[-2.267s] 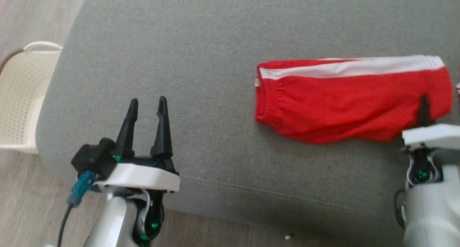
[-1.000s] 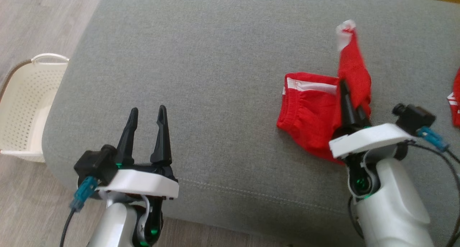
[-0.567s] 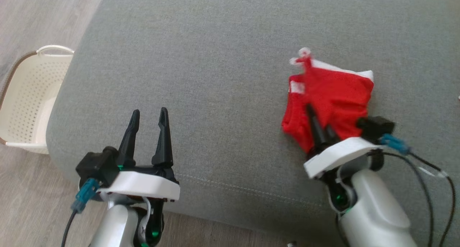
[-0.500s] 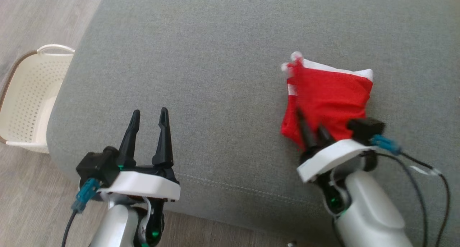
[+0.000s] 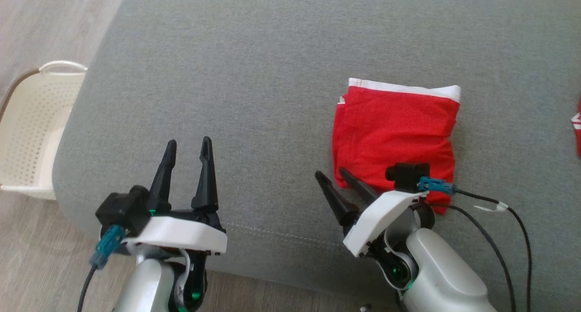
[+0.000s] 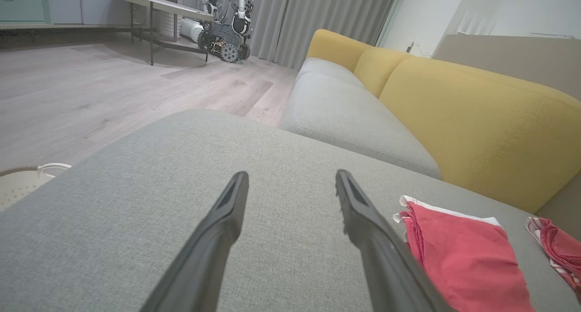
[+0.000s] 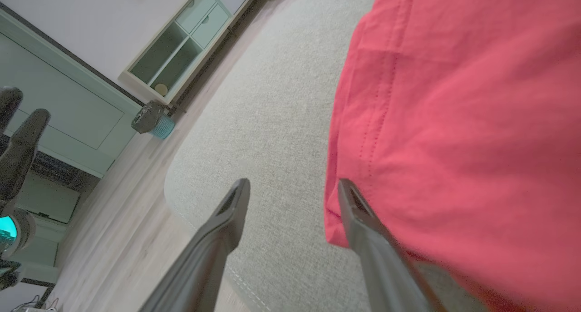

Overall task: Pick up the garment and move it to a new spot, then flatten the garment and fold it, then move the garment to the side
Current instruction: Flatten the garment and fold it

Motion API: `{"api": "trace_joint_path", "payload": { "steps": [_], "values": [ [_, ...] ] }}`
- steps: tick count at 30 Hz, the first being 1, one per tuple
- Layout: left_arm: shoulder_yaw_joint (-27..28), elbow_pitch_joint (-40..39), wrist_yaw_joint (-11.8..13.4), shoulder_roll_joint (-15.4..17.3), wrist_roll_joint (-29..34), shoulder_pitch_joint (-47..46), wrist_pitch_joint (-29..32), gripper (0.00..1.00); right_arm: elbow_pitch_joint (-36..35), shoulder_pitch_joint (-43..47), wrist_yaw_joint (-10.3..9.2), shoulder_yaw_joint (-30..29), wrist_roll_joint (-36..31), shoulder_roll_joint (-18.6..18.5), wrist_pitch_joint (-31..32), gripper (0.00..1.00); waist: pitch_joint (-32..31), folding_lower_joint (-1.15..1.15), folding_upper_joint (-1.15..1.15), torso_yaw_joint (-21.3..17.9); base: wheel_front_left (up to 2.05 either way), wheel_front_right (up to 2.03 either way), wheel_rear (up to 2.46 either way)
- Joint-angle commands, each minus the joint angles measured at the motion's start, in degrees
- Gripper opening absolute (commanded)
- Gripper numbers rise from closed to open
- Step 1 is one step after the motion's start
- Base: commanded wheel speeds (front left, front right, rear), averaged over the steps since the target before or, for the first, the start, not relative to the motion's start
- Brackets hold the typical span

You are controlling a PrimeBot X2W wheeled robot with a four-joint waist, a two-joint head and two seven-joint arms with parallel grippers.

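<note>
Right fingers (image 5: pixel 333 197) now spread beside garment (image 5: pixel 395 130)

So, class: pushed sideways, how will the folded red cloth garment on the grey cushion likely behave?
Probably floppy: the folded red cloth garment lies in soft, creased layers. Likely light: the layers look thin on the grey fabric cushion. A push may bunch or unfold it on that textured weave.

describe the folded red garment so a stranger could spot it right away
Start at the wide grey sofa cushion. On its right half, just beyond the right tool, lies the red garment, folded nearly square. Its flat fold and white band along the far edge set it apart from the crumpled red cloth further right.
</note>
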Motion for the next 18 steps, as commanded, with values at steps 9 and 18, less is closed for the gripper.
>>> {"api": "trace_joint_path", "payload": {
  "steps": [9,18],
  "values": [
    [2.5,-1.8,-0.1,0.2,0.2,-1.6,-0.7,1.00,-7.5,-1.7,0.41,-0.3,3.1,-0.5,0.0,1.00,-1.2,0.00,0.00,-3.3,0.00,0.00,0.00],
    [4.1,-3.3,-0.6,0.2,1.0,-2.4,-0.7,1.00,-14.6,-1.8,0.41,-13.1,-10.7,-5.9,-8.7,1.00,-2.2,0.00,0.00,-7.6,0.00,0.00,0.00]
  ]
}}
